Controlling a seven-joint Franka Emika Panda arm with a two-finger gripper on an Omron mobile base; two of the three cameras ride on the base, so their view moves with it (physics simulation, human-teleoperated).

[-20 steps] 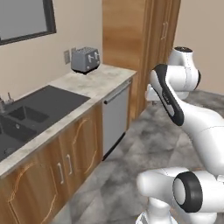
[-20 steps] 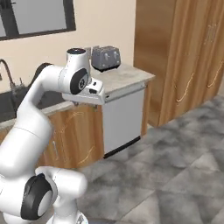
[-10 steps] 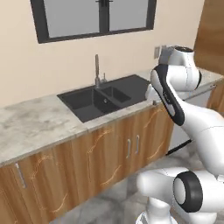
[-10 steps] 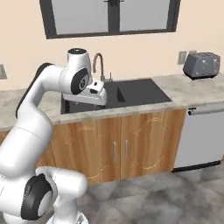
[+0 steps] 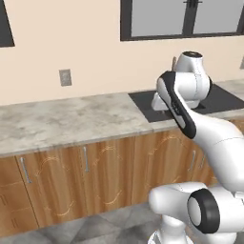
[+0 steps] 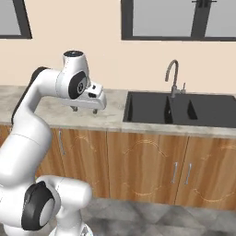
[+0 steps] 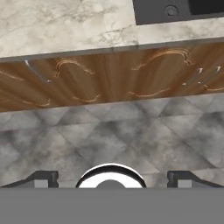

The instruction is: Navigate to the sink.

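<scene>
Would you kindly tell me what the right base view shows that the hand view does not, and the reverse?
Right base view alone: the curved grey metal gooseneck faucet and the dark-framed window. Hand view alone: the round sink drain. Shared: the matte black sink, the marble counter and the wooden cabinet doors.

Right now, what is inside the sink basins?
The sink shows two bare black basins with a divider; the hand view catches one round drain. The gooseneck faucet rises behind. The near wall hides the front floor.
</scene>
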